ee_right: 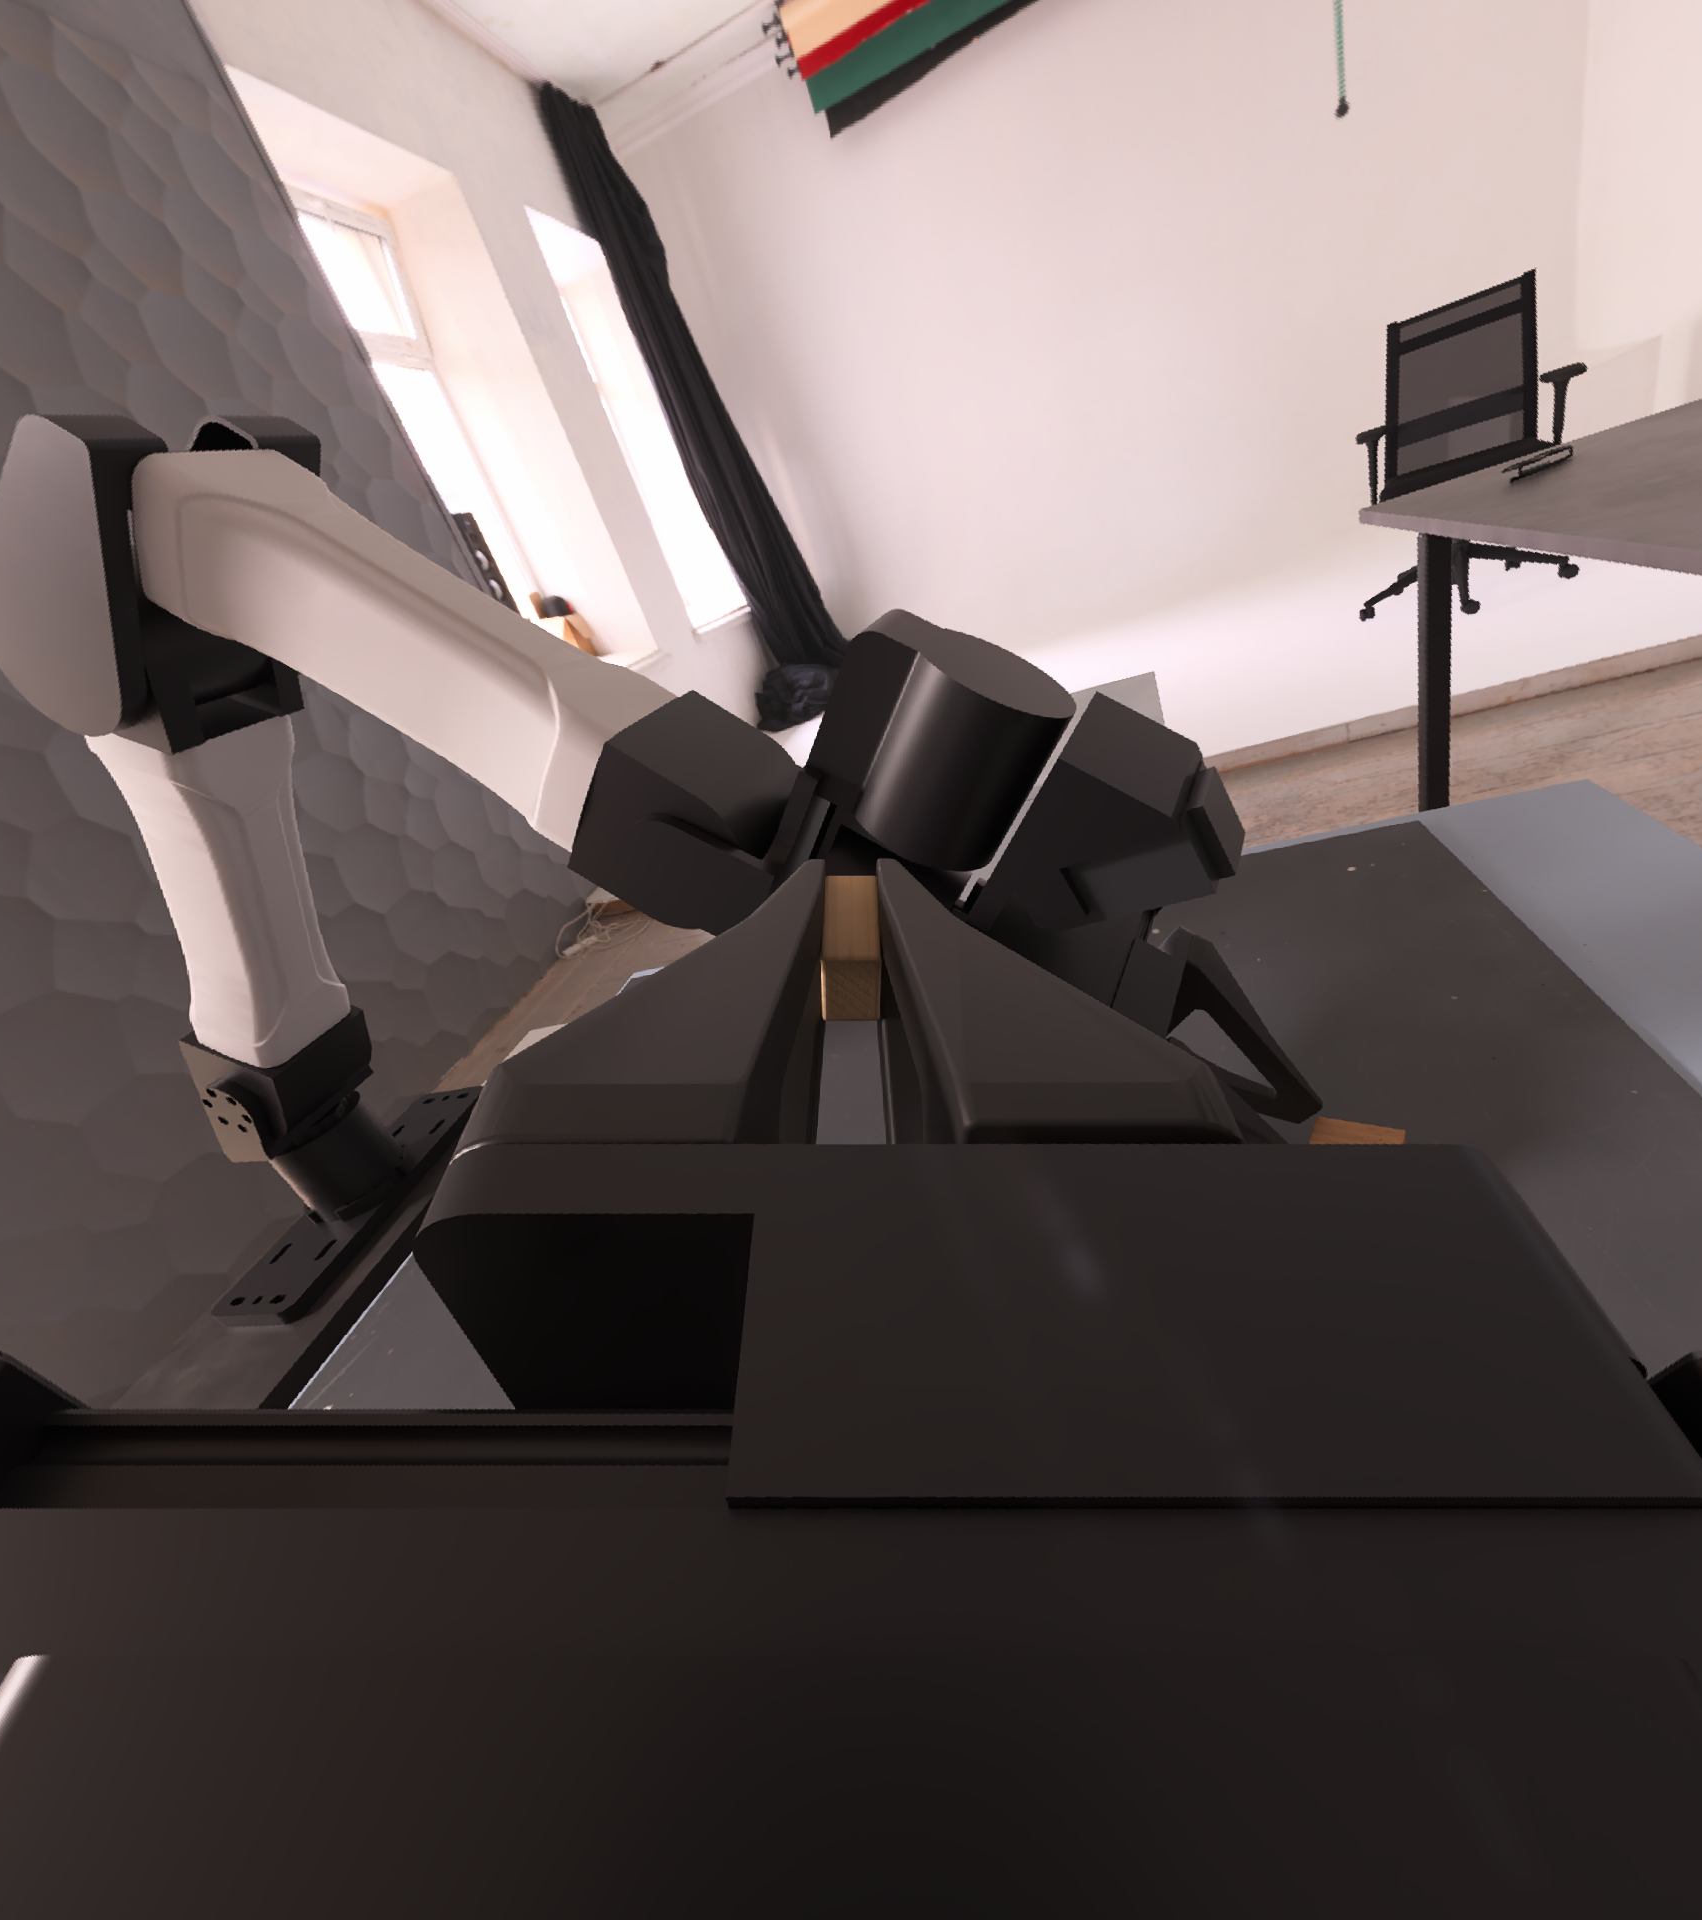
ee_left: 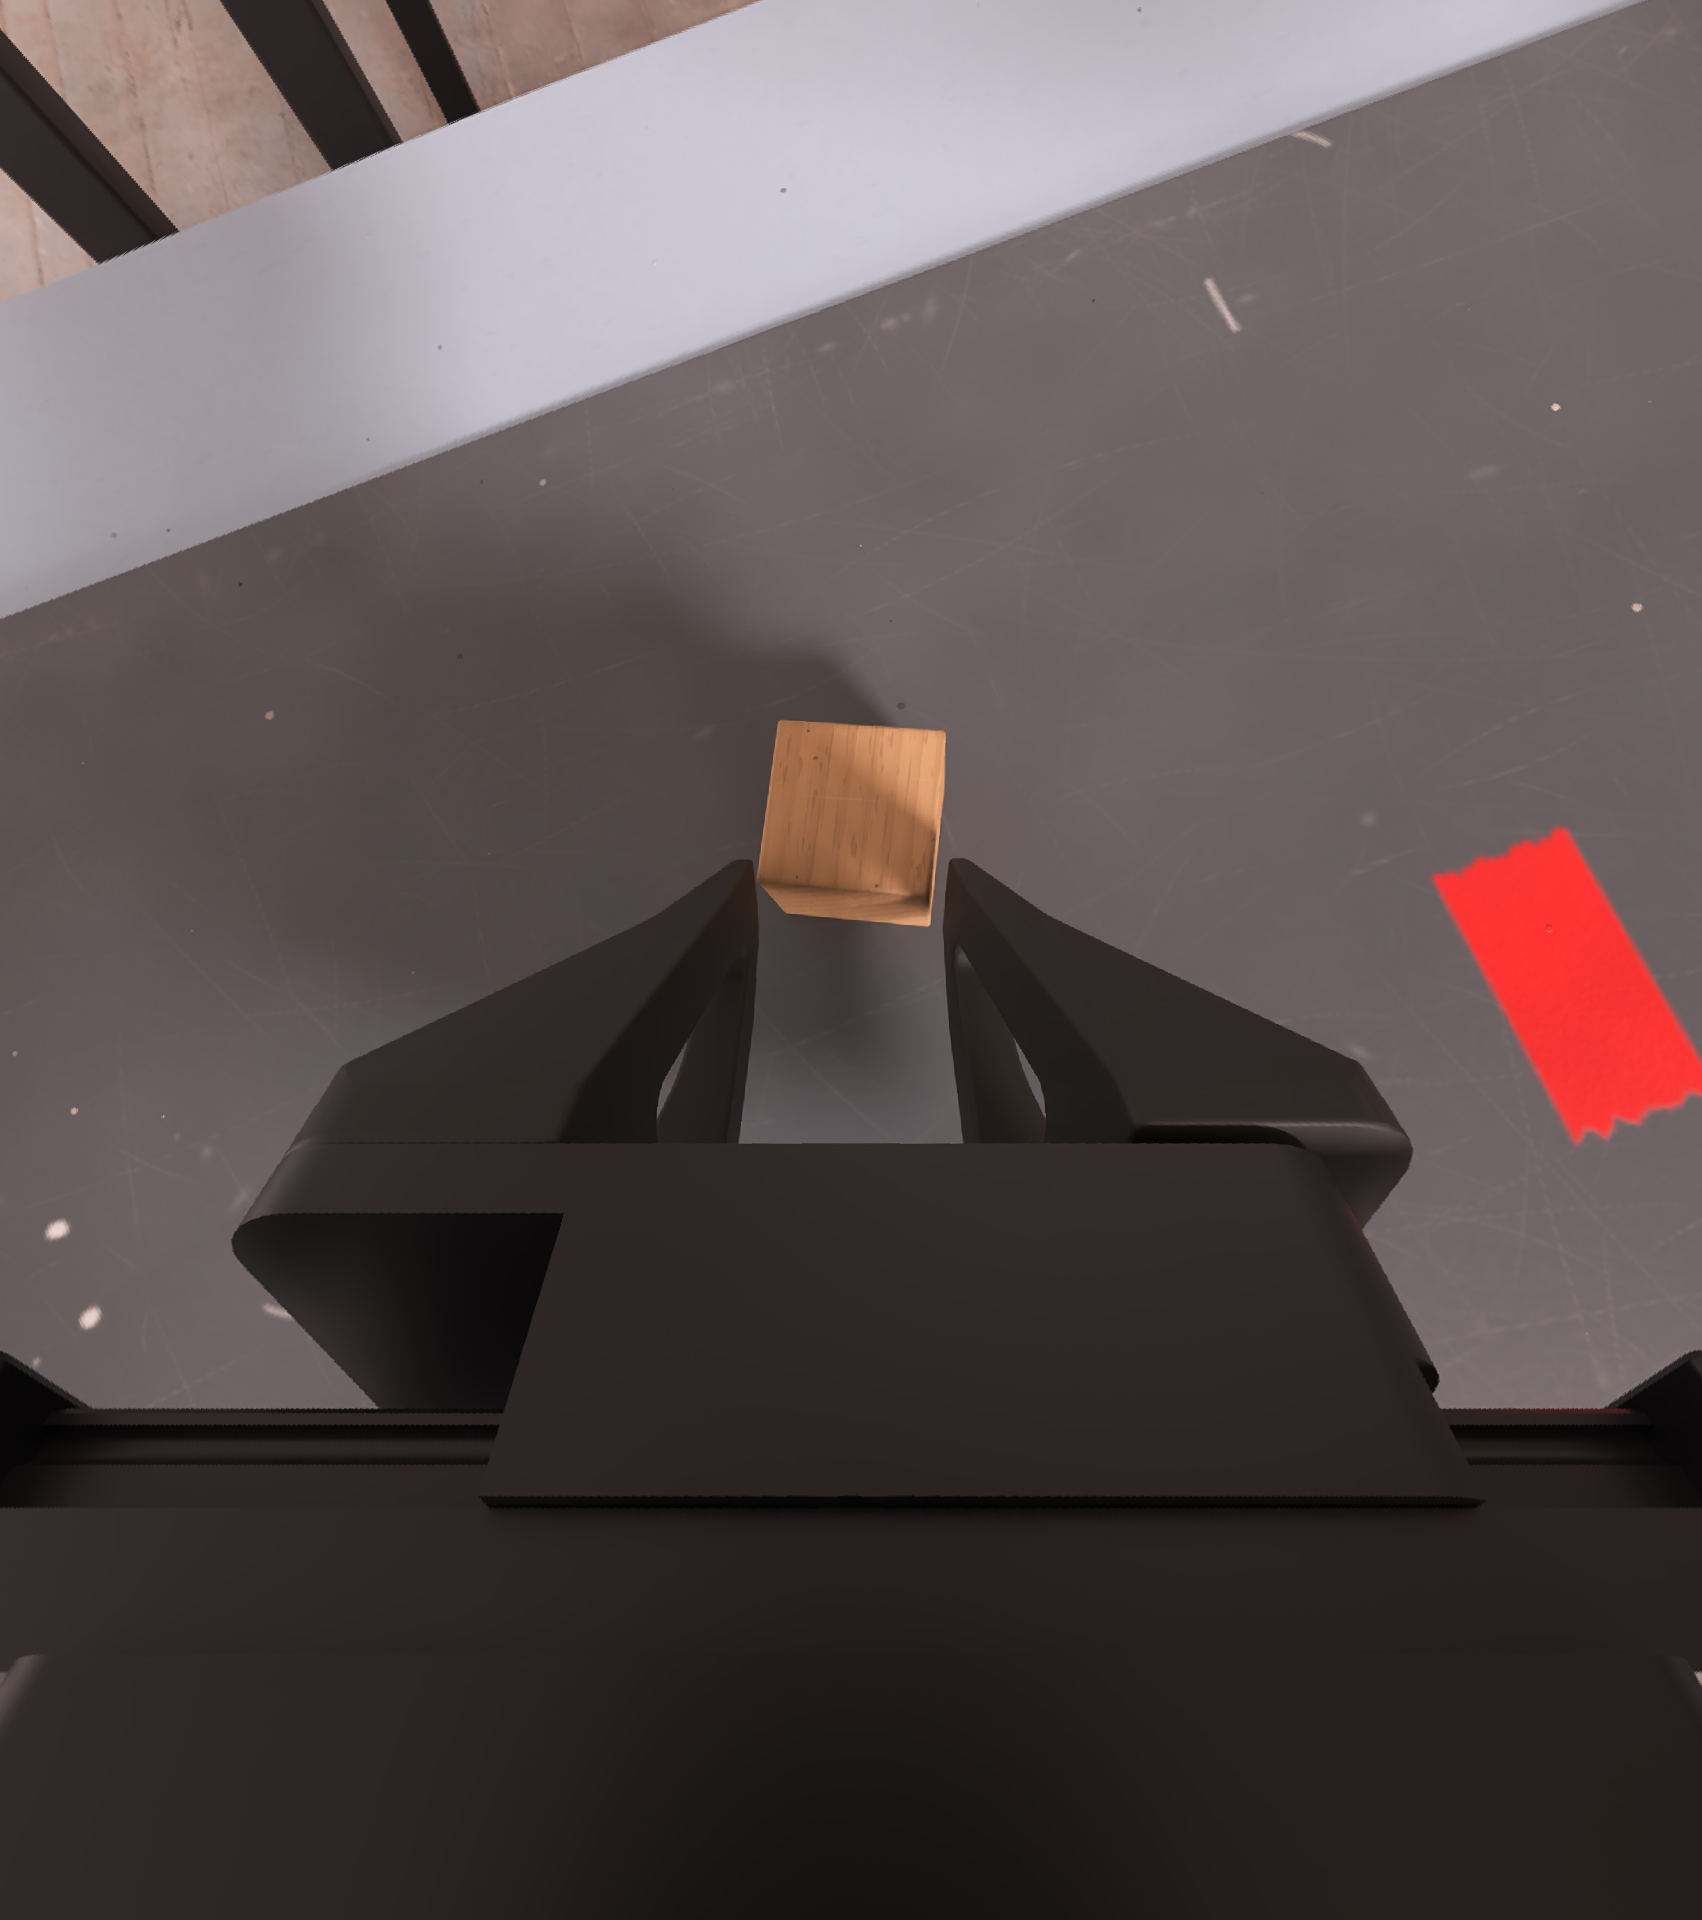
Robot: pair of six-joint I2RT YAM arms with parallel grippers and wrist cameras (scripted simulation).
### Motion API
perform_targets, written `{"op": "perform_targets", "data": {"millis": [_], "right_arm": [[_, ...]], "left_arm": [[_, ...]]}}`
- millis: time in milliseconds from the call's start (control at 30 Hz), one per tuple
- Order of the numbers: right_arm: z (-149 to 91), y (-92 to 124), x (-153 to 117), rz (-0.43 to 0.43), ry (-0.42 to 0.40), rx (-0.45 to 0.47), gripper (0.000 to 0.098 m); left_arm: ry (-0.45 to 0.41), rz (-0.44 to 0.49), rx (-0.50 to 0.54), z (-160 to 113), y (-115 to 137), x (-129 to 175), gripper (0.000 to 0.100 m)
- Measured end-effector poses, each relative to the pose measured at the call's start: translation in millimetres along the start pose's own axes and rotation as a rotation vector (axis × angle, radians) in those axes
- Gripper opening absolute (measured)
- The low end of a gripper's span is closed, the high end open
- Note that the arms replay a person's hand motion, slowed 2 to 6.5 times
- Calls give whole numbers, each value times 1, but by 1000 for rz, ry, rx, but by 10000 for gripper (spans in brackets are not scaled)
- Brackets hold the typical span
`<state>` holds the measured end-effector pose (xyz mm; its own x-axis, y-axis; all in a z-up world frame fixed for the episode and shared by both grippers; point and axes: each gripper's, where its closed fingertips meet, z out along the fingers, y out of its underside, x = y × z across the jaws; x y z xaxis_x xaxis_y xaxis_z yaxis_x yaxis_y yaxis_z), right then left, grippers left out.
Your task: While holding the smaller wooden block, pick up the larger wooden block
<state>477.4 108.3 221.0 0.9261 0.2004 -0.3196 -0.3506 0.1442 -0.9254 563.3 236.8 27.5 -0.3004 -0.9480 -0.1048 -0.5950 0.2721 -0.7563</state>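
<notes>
The larger wooden block (ee_left: 852, 805) rests on the dark grey table (ee_left: 1242, 571). My left gripper (ee_left: 852, 873) points down at it, jaws parted to about the block's width. The fingertips (ee_left: 748, 883) sit at its two near corners, with a thin gap on the right, and most of the block lies beyond the tips. My right gripper (ee_right: 849, 883) is shut on the smaller wooden block (ee_right: 849, 951), held between its fingers above the table. In the right wrist view the left arm (ee_right: 359, 623) reaches down, and a sliver of the larger block (ee_right: 1356, 1132) shows by its finger.
A red tape strip (ee_left: 1574, 987) lies on the table to the right of the block. The table's light grey border (ee_left: 411, 343) runs diagonally behind it, with floor beyond. Another table (ee_right: 1605, 499) and an office chair (ee_right: 1460, 416) stand farther off.
</notes>
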Motion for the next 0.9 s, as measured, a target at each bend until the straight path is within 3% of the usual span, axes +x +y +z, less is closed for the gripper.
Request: {"op": "perform_targets", "data": {"millis": [700, 900], "right_arm": [[0, 4, 5, 0, 17, -22, 80], [0, 6, 7, 0, 23, -32, 80]], "left_arm": [[41, 17, -48, 15, -2, -2, 460], [88, 7, -65, 18, -2, 0, 500]]}}
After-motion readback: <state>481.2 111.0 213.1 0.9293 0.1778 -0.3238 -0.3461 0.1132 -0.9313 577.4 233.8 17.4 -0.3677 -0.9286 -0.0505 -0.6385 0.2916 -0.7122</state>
